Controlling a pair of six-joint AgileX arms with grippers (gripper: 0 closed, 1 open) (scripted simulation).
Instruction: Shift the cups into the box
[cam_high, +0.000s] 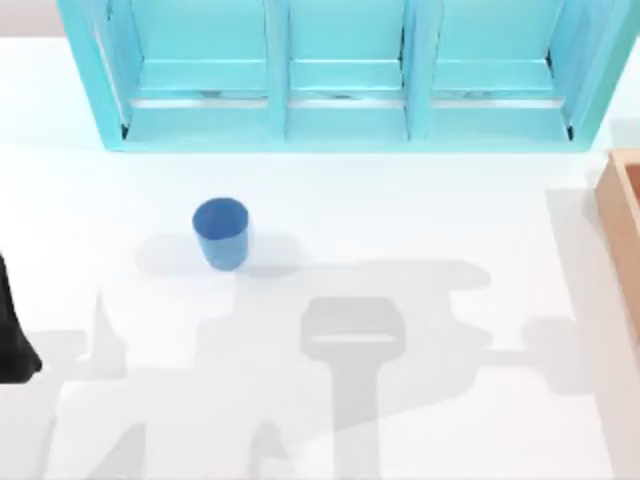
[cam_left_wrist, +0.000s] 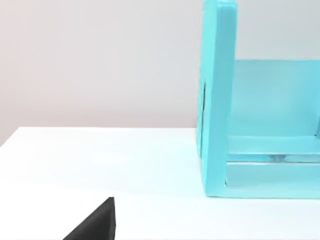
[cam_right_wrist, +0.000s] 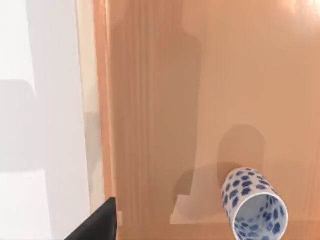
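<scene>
A dark finger (cam_right_wrist: 97, 222) of the right arm hangs nearest, above the box (cam_right_wrist: 150, 100) wall; whether the fingers are open, I cannot tell. Past it, the white cup (cam_right_wrist: 254, 204) stands on the box floor. The blue cup (cam_high: 220, 233) stands alone on open surface (cam_high: 400, 220), before the shelf (cam_high: 345, 75). The left arm (cam_high: 12, 330) sits at the surface's left edge.

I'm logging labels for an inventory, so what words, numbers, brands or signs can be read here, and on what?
None: no letters, numbers or logos can be read.
blue cup: plain, no text.
patterned cup: dark-blue blotches, a pattern and no writing.
box: bare wood grain.
shelf unit: plain turquoise, unmarked.
table: plain white.
</scene>
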